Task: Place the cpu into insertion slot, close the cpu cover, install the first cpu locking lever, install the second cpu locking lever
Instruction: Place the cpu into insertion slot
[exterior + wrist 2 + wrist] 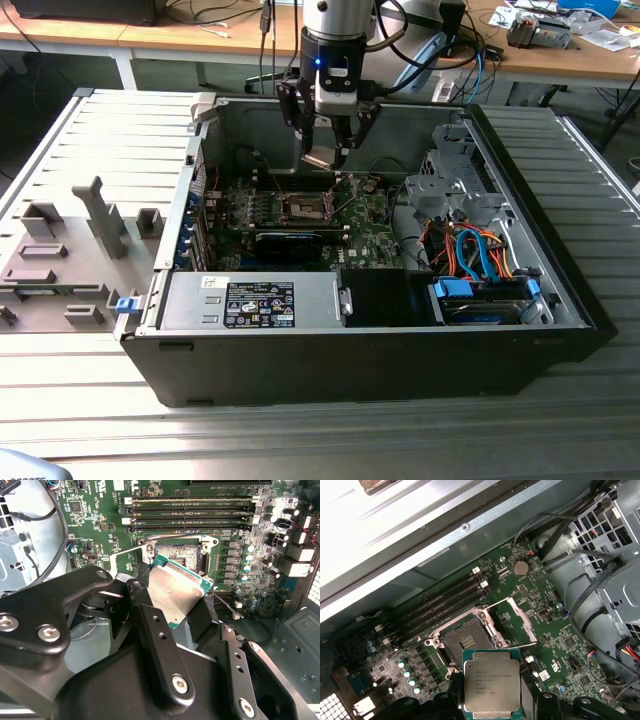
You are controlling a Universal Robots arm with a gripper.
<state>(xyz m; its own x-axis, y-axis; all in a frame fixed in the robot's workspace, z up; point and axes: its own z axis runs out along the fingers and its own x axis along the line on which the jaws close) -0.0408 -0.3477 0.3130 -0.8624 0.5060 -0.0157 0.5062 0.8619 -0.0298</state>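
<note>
Black metal, nearest the lens: two fingers point(150, 625) of the gripper point(322, 155), pinching the small flat square cpu point(491, 687), silvery-grey on its face and green at its edge, by opposite sides. Held tilted, clear of the board, well up inside the open black computer case point(350, 370); exact height hard to judge. Beneath and beyond, the small square insertion slot point(465, 642), dark-centred, silvery-rimmed, bare. Just past it, the silvery windowed frame of the cpu cover point(524, 621), swung open. Around both, the green motherboard point(545, 650) with its long black memory slots point(192, 512). First step in hand: placing the chip, with the cover not yet closed. Calls, judging by the tilt, for levelling the chip, squaring it over the socket and lowering gently.
</note>
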